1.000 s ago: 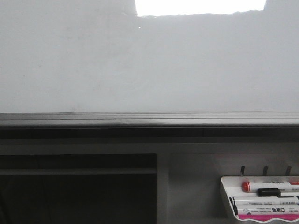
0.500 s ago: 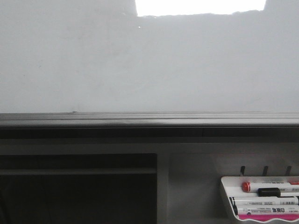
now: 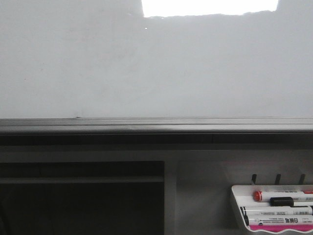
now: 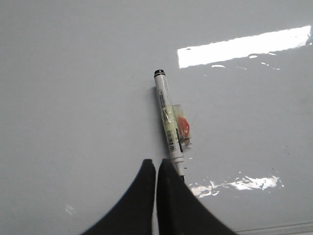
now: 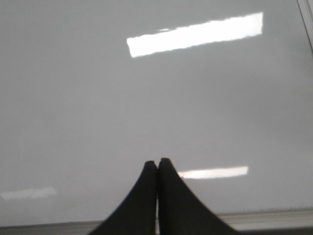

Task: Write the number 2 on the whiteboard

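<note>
- lying flat on your whiteboard (image 4: pixel 73 98), a marker (image 4: pixel 168 122) sits just beside your left gripper (image 4: pixel 156 164), fingers pressed together, empty.
- your right gripper (image 5: pixel 157 164) likewise closed, empty, over bare board.
- no digit visible.

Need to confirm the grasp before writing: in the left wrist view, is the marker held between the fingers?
No, the marker lies loose on the whiteboard, beside the closed fingers.
</note>
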